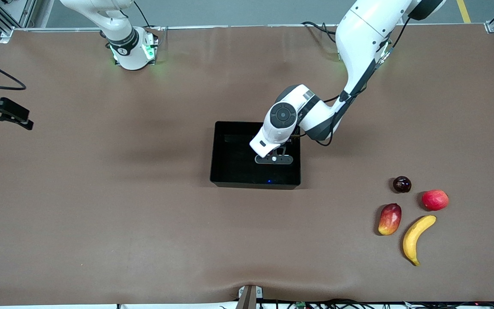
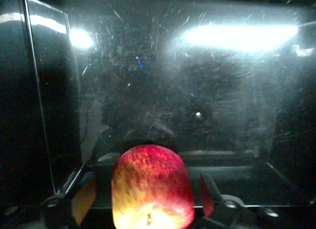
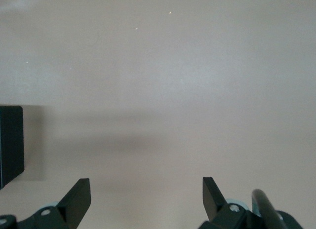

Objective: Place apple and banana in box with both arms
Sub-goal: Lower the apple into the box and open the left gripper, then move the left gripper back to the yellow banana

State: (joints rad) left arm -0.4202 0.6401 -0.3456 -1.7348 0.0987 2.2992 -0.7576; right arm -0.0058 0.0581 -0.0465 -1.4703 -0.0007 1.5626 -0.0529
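The black box (image 1: 234, 163) sits mid-table. My left gripper (image 1: 274, 159) is down inside it, and the front view does not show the apple there. In the left wrist view the red-and-yellow apple (image 2: 150, 187) sits between the open fingers (image 2: 210, 194), with a narrow gap on each side, over the box's glossy floor (image 2: 197, 91). The yellow banana (image 1: 416, 239) lies on the table toward the left arm's end, nearer the front camera than the box. My right gripper (image 3: 145, 189) is open and empty over bare table; its black hand (image 1: 13, 112) shows at the right arm's end.
Beside the banana lie a red-yellow mango (image 1: 390, 219), a plain pinkish-red fruit (image 1: 435, 200) and a small dark fruit (image 1: 402, 184). A corner of the box (image 3: 10, 145) shows in the right wrist view. The brown table (image 1: 101, 214) spreads wide around the box.
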